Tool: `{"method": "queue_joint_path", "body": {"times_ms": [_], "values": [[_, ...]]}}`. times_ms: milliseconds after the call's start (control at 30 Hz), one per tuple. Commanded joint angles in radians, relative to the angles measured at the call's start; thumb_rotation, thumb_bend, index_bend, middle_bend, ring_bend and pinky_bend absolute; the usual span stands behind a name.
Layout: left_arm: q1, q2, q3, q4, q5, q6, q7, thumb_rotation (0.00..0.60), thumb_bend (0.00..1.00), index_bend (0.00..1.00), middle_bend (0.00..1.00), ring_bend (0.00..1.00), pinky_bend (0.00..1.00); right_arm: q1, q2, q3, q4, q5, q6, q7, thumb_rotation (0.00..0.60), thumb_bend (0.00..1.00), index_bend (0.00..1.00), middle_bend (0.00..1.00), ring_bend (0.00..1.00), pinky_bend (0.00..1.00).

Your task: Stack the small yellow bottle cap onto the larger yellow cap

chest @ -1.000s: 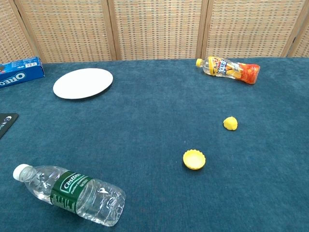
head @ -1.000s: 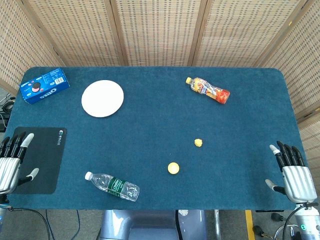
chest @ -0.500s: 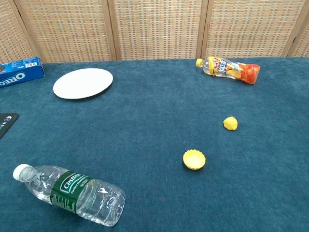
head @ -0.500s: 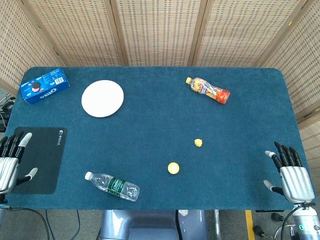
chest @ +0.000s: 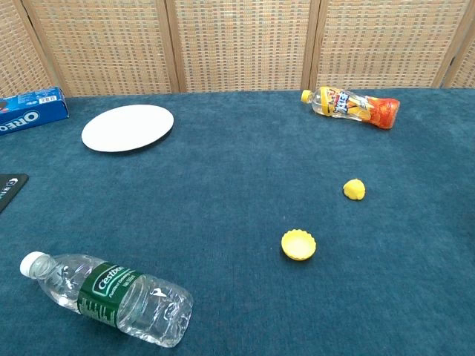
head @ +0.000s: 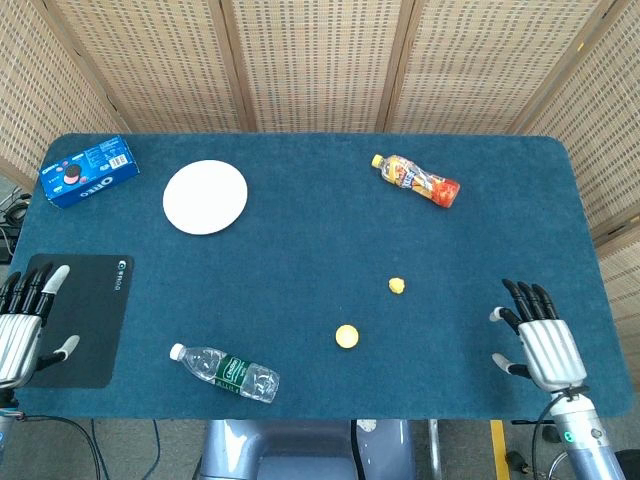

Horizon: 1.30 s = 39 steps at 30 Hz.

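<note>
Big blue-carpeted table (head: pixel 300 220) has loads of open room in the middle, with the clutter mostly round the edges: black mouse mat (head: pixel 85 318) at the near left edge, round white plate (head: pixel 205 197) and blue Oreo box (head: pixel 88 171) far left, clear water bottle with green label (head: pixel 228 370) lying near the front edge, orange juice bottle (head: pixel 417 180) lying far right. Both metal hands sit at the near corners holding nothing with fingers spread wide, left hand (head: pixel 22 325) over the mat's edge, right hand (head: pixel 540 340) just inside the right edge. The larger yellow cap (head: pixel 346 336) lies open side up near the front centre, and the small yellow bottle cap (head: pixel 398 286) sits a bit further back and right, apart from it.
</note>
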Motion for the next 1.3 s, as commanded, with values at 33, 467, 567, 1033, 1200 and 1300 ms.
{"method": "queue_joint_path", "body": {"times_ms": [33, 467, 567, 1033, 1200, 1300], "values": [[-0.002, -0.004, 0.003, -0.001, 0.006, -0.002, 0.007, 0.6, 0.21, 0.0, 0.0, 0.0, 0.0, 0.061, -0.028, 0.034, -0.047, 0.05, -0.078, -0.063, 0.6, 0.01, 0.41, 0.07, 0.0, 0.03], [-0.013, -0.019, 0.005, 0.006, 0.005, -0.021, 0.025, 0.6, 0.22, 0.0, 0.0, 0.0, 0.0, 0.289, -0.197, 0.168, -0.055, 0.378, -0.287, -0.35, 0.6, 0.09, 0.42, 0.08, 0.0, 0.04], [-0.014, -0.02, 0.004, 0.008, 0.003, -0.021, 0.022, 0.6, 0.21, 0.0, 0.0, 0.0, 0.0, 0.33, -0.233, 0.187, -0.039, 0.444, -0.3, -0.397, 0.6, 0.15, 0.42, 0.08, 0.0, 0.04], [-0.025, -0.022, 0.002, 0.021, -0.01, -0.045, -0.001, 0.6, 0.21, 0.0, 0.0, 0.0, 0.0, 0.486, -0.372, 0.219, 0.081, 0.657, -0.322, -0.503, 0.6, 0.23, 0.39, 0.09, 0.0, 0.04], [-0.027, -0.021, 0.001, 0.022, -0.013, -0.048, -0.006, 0.6, 0.21, 0.0, 0.0, 0.0, 0.0, 0.528, -0.409, 0.216, 0.145, 0.711, -0.332, -0.522, 0.6, 0.23, 0.38, 0.09, 0.0, 0.04], [-0.028, -0.021, 0.002, 0.024, -0.014, -0.051, -0.008, 0.6, 0.21, 0.0, 0.0, 0.0, 0.0, 0.549, -0.426, 0.207, 0.188, 0.74, -0.341, -0.532, 0.6, 0.23, 0.38, 0.09, 0.0, 0.04]]}}
